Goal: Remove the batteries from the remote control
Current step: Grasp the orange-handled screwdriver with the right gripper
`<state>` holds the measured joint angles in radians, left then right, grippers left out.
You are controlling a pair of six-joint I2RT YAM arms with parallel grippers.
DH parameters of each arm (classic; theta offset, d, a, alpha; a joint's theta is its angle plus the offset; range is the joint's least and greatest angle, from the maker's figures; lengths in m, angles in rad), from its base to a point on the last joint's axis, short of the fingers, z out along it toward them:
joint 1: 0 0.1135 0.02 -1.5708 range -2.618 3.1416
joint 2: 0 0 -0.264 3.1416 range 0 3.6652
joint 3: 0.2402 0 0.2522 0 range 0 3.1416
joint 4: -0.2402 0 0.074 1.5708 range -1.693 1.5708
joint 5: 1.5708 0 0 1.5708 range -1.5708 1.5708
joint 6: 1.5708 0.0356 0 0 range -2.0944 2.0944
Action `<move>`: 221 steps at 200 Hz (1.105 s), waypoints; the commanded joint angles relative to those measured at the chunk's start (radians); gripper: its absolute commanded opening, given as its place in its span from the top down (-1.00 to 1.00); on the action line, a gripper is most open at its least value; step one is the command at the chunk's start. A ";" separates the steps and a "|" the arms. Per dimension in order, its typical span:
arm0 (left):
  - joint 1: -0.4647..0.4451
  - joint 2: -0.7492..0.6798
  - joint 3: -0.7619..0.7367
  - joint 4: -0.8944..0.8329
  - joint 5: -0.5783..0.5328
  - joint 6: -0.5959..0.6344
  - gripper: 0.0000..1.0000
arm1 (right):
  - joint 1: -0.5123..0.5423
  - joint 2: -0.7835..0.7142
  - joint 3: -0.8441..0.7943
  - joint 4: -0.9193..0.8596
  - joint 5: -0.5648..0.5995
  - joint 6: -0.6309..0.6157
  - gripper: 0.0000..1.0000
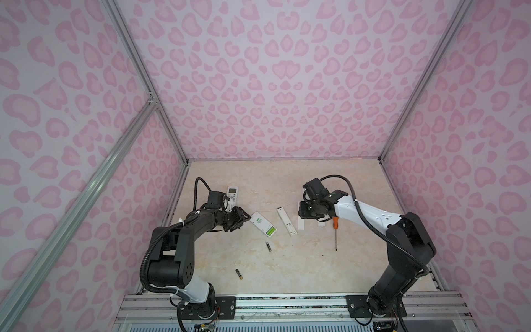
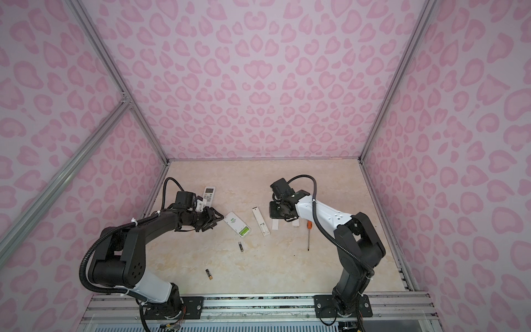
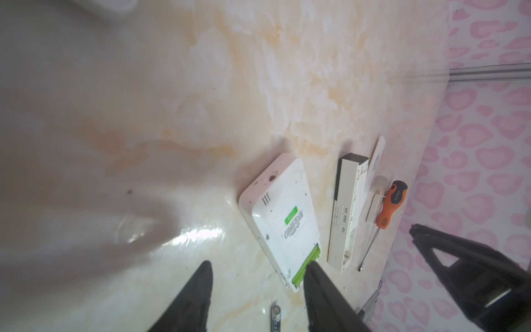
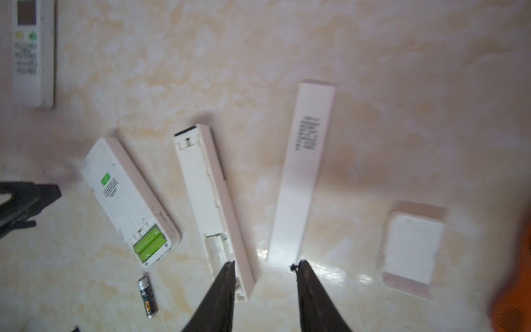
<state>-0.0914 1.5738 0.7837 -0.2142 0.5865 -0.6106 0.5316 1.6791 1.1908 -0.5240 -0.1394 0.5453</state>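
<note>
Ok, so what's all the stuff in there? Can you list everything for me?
button remote: 1, white, far left of the table, buttons up
wide remote: 1, white, face down, battery bay open
green batteries: 2, lime green, side by side inside the wide remote
slim remote: 1, white, right of the wide remote, back open
loose batteries: 2, black, lying on the table nearer the arm bases
long cover: 1, white, beside the slim remote
small cover: 1, white, next to the screwdriver
screwdriver: 1, orange handle, right side
table: 1, beige marble
left gripper: 1, black, open, empty
right gripper: 1, black, open, empty
</note>
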 commanded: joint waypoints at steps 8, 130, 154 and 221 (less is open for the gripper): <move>-0.040 -0.027 -0.001 -0.013 -0.003 -0.010 -0.08 | -0.140 -0.068 -0.051 -0.094 0.072 -0.068 0.18; -0.222 -0.076 0.068 -0.004 -0.078 -0.082 -0.07 | -0.285 0.149 -0.028 -0.118 0.115 -0.197 0.09; -0.265 -0.105 0.077 -0.014 -0.094 -0.056 -0.07 | -0.285 0.153 -0.048 -0.095 0.098 -0.192 0.28; -0.395 -0.221 0.135 0.027 -0.195 -0.021 -0.07 | -0.286 -0.022 -0.126 -0.050 0.053 -0.143 0.82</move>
<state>-0.4484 1.3922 0.8883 -0.2256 0.4572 -0.6594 0.2440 1.7332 1.0817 -0.5957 -0.0727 0.3725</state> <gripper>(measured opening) 0.530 0.142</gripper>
